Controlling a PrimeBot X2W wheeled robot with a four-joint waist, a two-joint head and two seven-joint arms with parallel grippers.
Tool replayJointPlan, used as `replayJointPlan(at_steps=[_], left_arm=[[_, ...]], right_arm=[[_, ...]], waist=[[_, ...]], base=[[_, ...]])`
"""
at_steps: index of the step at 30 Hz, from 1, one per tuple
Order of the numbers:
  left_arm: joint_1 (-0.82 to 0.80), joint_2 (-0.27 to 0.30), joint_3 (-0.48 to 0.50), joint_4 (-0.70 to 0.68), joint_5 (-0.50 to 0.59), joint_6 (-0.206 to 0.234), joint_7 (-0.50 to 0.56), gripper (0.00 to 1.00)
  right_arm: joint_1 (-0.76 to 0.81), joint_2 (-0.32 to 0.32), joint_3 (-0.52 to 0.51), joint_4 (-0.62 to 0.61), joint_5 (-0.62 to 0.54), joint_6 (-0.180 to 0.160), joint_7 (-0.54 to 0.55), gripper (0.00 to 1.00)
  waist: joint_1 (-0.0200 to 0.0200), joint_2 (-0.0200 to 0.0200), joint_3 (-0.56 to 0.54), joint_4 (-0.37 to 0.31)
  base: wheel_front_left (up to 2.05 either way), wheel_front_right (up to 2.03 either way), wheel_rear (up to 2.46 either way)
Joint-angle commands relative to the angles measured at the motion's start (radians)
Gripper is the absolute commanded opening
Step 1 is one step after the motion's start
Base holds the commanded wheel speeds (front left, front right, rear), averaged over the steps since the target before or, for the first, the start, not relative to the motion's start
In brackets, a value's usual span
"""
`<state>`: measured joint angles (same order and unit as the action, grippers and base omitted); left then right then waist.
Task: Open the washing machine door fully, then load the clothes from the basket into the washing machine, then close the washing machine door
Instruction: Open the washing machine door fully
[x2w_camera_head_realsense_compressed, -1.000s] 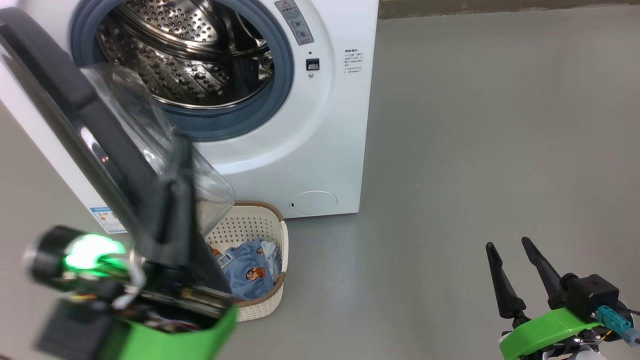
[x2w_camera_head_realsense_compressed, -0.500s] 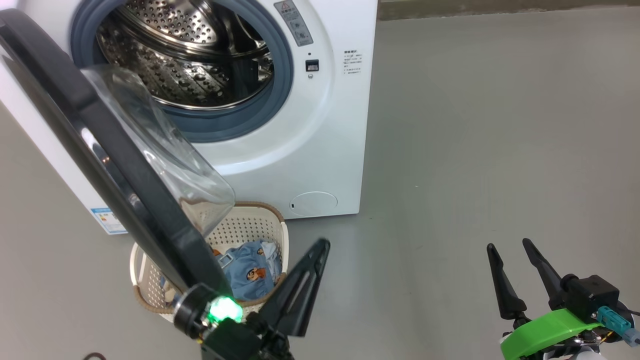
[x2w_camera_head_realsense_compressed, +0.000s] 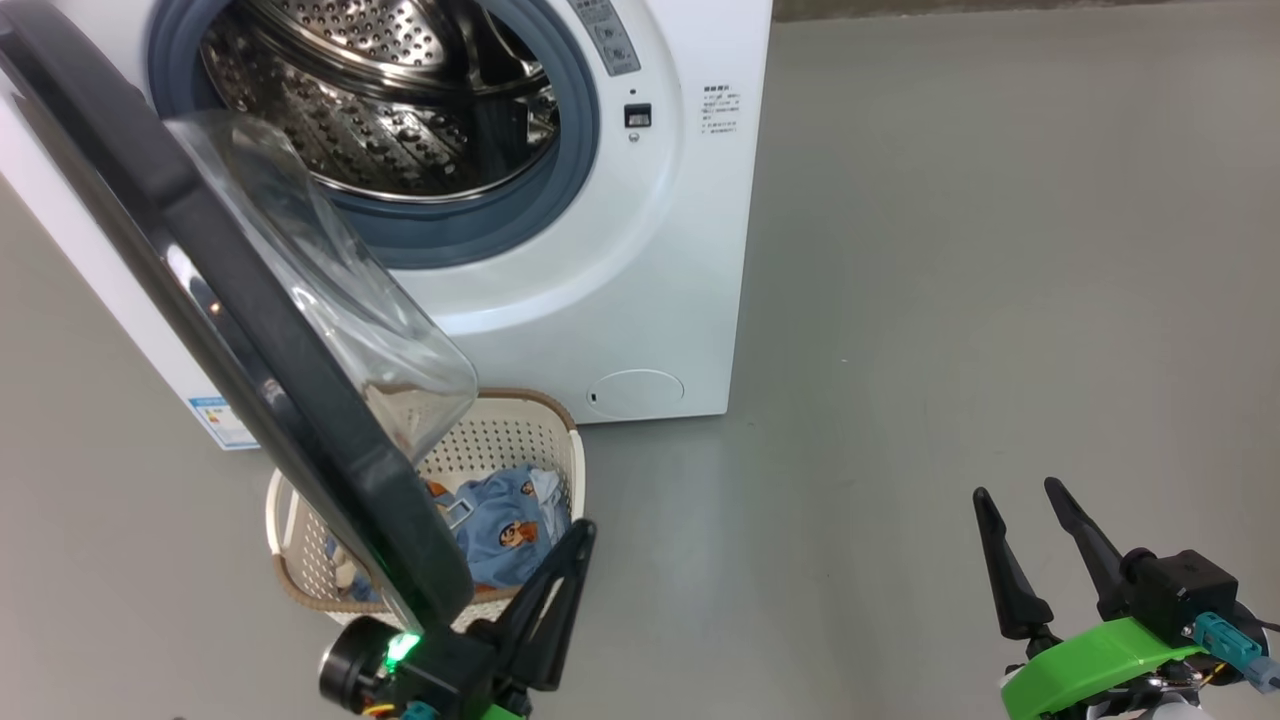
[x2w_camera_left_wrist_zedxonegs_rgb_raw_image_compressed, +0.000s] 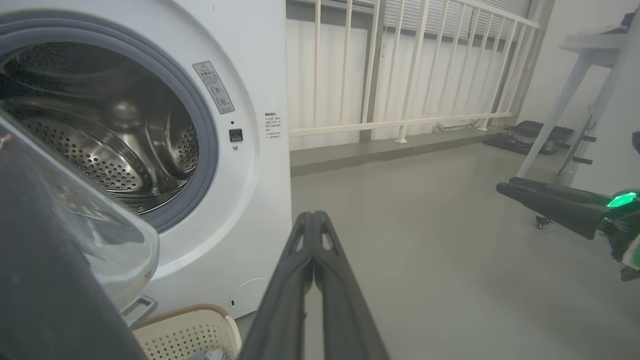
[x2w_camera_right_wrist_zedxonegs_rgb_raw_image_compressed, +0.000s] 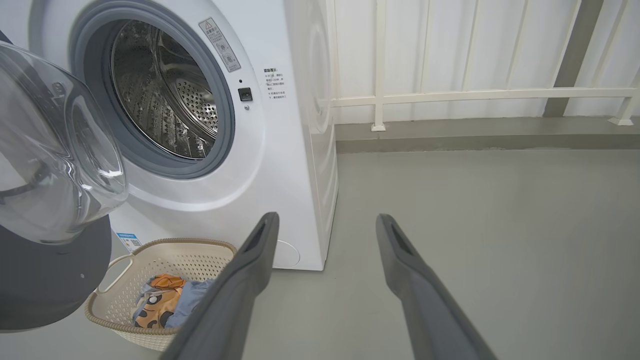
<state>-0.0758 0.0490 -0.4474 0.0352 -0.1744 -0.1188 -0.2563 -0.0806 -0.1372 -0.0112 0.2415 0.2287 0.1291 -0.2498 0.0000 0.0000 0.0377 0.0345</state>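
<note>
grey floor (x2w_camera_head_realsense_compressed: 950, 300) lies bare to the right of the washing machine (x2w_camera_head_realsense_compressed: 650, 300); its door is swung out, and the left arm has backed off it.

a second ago the left gripper (x2w_camera_head_realsense_compressed: 577, 535) was a blur against the washing machine door (x2w_camera_head_realsense_compressed: 340, 450) at mid left; now it sits low at bottom centre, fingers pressed together on nothing, clear of the rim. opening looks done or nearly so, and loading is likely next. the door's lower edge overhangs the basket (x2w_camera_head_realsense_compressed: 540, 430) at lower left and hides part of the clothes (x2w_camera_head_realsense_compressed: 500, 525), so the free way in is from the right. the right gripper (x2w_camera_head_realsense_compressed: 1014, 488), lower right, is spread and empty.
</note>
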Motion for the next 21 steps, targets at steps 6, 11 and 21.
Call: replayJointPlan(at_steps=[6, 11, 21], left_arm=[[-0.024, 0.002, 0.06, 0.035, -0.008, 0.004, -0.005, 0.0], [-0.051, 0.002, 0.084, 0.048, -0.015, 0.008, -0.005, 0.0], [-0.081, 0.001, 0.136, 0.098, -0.028, 0.019, -0.005, 0.0]], right_arm=[[-0.019, -0.018, 0.025, -0.025, -0.002, 0.002, -0.012, 1.0], [-0.025, -0.018, 0.021, -0.026, -0.001, 0.002, -0.012, 1.0], [-0.035, -0.02, 0.016, -0.022, 0.005, 0.002, -0.012, 1.0]], waist=[[0.0, 0.0, 0.021, 0.0], [0.0, 0.0, 0.035, 0.002], [0.0, 0.0, 0.055, 0.006]], base=[[0.0, 0.0, 0.0], [0.0, 0.0, 0.0], [0.0, 0.0, 0.0]])
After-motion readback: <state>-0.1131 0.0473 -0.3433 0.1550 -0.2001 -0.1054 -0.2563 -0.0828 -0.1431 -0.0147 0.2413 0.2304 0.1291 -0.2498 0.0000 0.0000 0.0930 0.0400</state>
